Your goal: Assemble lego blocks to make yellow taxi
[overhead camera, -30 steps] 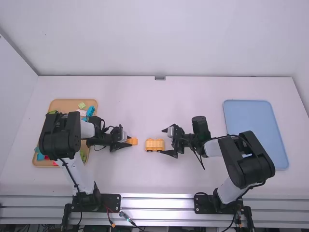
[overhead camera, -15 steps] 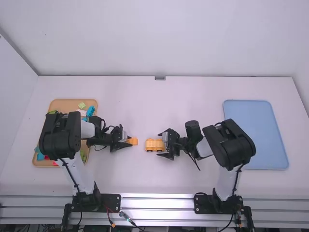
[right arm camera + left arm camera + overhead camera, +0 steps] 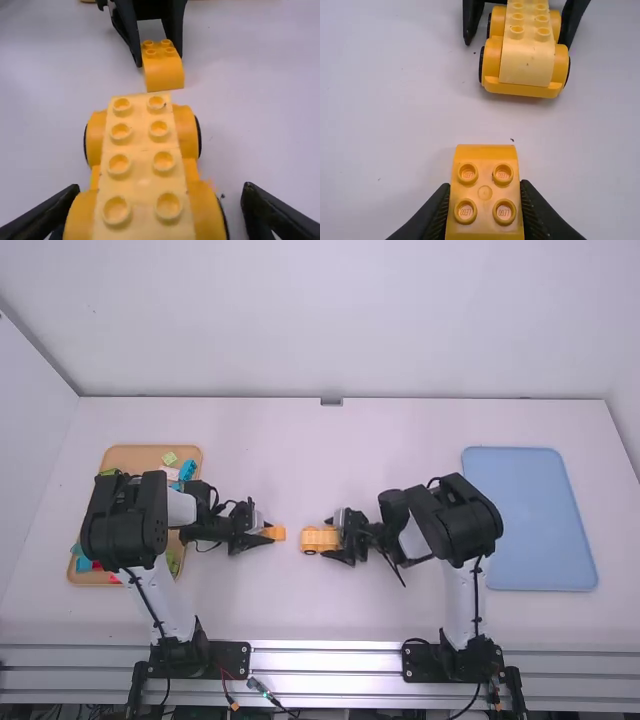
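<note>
Clearly, the left gripper (image 3: 267, 532) is closed on a small curved block (image 3: 485, 192), with one finger pressed at each side of it. This block is of orange-yellow colour and carries four round studs on its top; its rounded, smooth end looks toward the car body (image 3: 142, 155). Whether the block touches the table (image 3: 300, 460) or is slightly above it, I cannot tell.

The car body stands upright on the table, between the two arms and near the held block, but apart from it. It has a paler yellow top with studs in pairs, deeper yellow sides, and black wheels (image 3: 199, 135).

The right gripper (image 3: 327, 539) is open, and its fingers are placed one on each side of the car body, at the end which is away from the held block. It does not grip the body.

On the left side, the tan tray (image 3: 150, 450) lies partly under the left arm and contains coloured blocks, among them a blue piece (image 3: 187, 470) and a light green piece (image 3: 169, 458). On the right side lies the blue tray (image 3: 540, 510).
</note>
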You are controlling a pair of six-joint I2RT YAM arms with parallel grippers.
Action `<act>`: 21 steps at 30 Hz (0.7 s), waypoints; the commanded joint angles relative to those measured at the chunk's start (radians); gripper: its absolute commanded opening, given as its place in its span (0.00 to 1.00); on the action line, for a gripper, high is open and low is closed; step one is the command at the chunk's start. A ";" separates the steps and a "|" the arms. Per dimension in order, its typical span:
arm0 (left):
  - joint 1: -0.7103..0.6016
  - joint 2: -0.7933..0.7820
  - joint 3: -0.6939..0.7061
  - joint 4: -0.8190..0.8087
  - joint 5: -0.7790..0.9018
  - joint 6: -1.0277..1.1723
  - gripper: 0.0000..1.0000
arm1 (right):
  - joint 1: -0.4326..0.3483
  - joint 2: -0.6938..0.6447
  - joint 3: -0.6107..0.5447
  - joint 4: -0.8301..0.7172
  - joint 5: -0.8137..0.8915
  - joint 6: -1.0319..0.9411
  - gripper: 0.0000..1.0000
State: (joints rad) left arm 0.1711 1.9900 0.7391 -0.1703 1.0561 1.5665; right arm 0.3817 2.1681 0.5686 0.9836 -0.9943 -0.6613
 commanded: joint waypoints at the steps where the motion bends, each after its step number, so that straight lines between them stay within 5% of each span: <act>1: -0.003 0.009 -0.006 -0.008 0.028 -0.007 0.07 | 0.005 0.011 0.006 0.011 -0.026 0.010 0.76; 9: -0.009 0.005 -0.001 -0.002 0.069 -0.008 0.04 | 0.007 0.011 0.016 0.001 -0.031 0.010 0.69; 14: -0.002 -0.030 0.003 -0.024 0.070 -0.007 0.02 | 0.006 0.011 0.014 0.006 -0.030 0.000 0.86; 21: -0.009 -0.067 0.002 -0.059 0.081 -0.008 0.02 | 0.010 0.011 0.053 -0.043 -0.082 -0.042 0.89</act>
State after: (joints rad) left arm 0.1707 1.9461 0.7395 -0.2218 1.0981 1.5654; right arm 0.3847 2.1681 0.5972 0.9455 -1.0279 -0.6868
